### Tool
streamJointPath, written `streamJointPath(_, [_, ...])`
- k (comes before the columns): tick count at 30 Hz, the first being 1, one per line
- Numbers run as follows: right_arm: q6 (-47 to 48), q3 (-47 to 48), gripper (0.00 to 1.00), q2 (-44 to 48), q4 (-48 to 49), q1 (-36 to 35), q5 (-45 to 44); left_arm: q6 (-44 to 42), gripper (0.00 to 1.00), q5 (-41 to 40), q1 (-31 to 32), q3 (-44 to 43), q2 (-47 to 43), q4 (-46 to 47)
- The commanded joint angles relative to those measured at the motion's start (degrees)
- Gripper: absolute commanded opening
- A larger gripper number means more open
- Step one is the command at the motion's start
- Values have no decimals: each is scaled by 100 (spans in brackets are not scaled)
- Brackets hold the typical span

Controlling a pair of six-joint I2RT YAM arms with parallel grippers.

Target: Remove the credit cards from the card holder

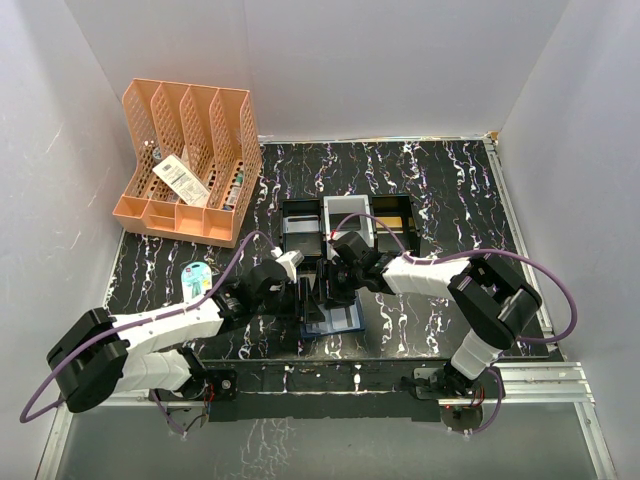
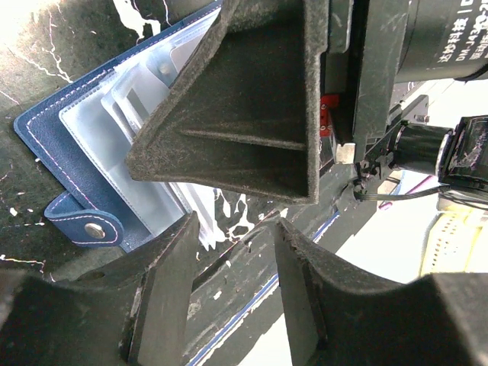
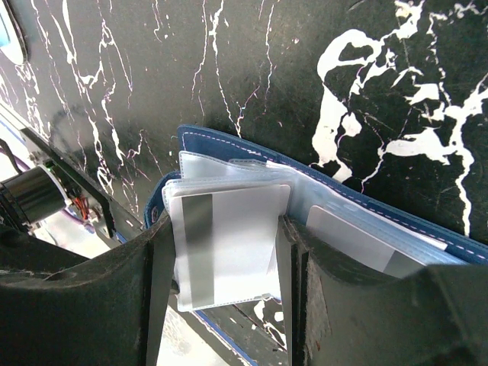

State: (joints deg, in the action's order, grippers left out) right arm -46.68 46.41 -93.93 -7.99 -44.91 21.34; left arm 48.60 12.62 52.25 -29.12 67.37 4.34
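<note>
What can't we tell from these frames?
- Top view: card holder mostly covered by both arms; only a corner shows.
- Right wrist: striped card sits between the right jaws; gripped or just lying there is unclear. The cards behind it overlap, so the count is unknown.
- Left wrist: the other arm's finger blocks the holder's middle.
- Top view: rack contents too small to identify.

Right half of the tabletop (image 1: 450, 200) is open, out to the far-right corner. Orange file organizer (image 1: 190, 160) blocks the far-left corner, black and grey trays (image 1: 345, 225) sit mid-table, pale blue oval case (image 1: 197, 277) lies near the left edge. It's tight over the card holder (image 1: 338, 318): left gripper (image 2: 236, 229) and right gripper (image 3: 229, 229) crowd together. A credit card (image 3: 236, 198) fills the right jaw gap; the left gap is free.
</note>
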Motion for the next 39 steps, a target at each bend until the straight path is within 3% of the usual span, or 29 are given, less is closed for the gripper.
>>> streamJointPath(1, [24,-176,44,-90,-109,-18,-88,-10,44,-3,19,113,-41,198])
streamJointPath(21, [-122,-264,43,-5,164,41,202,24,43,60,30,70,459,480])
streamJointPath(37, [-188,-283,42,122,158,37,220,-102,43,-461,151,-377,778,-244])
streamJointPath(39, [-189,-267,46,171,109,38,182,-134,43,-425,154,-404,828,-234])
